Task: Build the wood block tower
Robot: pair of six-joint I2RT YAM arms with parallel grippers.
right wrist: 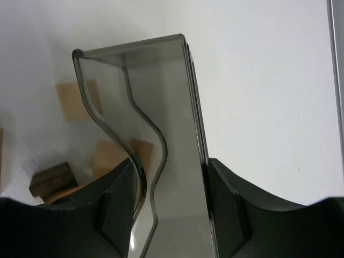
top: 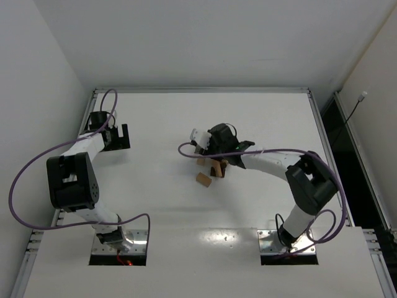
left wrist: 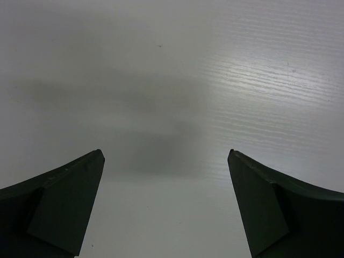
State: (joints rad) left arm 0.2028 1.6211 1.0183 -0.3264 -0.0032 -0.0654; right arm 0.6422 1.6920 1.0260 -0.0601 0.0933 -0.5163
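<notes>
My right gripper (right wrist: 169,167) is shut on the wall of the smoky translucent plastic bin (right wrist: 161,107) and holds it tilted over the table. Loose wood blocks lie on the table beside and under the bin: a light tan one (right wrist: 67,100), another tan one (right wrist: 108,157) seen partly through the plastic, and a dark brown one (right wrist: 51,180). In the top view the right gripper (top: 217,152) is mid-table, with a tan block (top: 203,179) just in front of it. No stacked tower shows. My left gripper (top: 118,138) is open and empty at the far left.
The left wrist view shows only bare white table between my left gripper's (left wrist: 166,156) spread fingers. A raised metal rim (top: 205,90) runs along the table's far edge and sides. White walls stand behind and to the left.
</notes>
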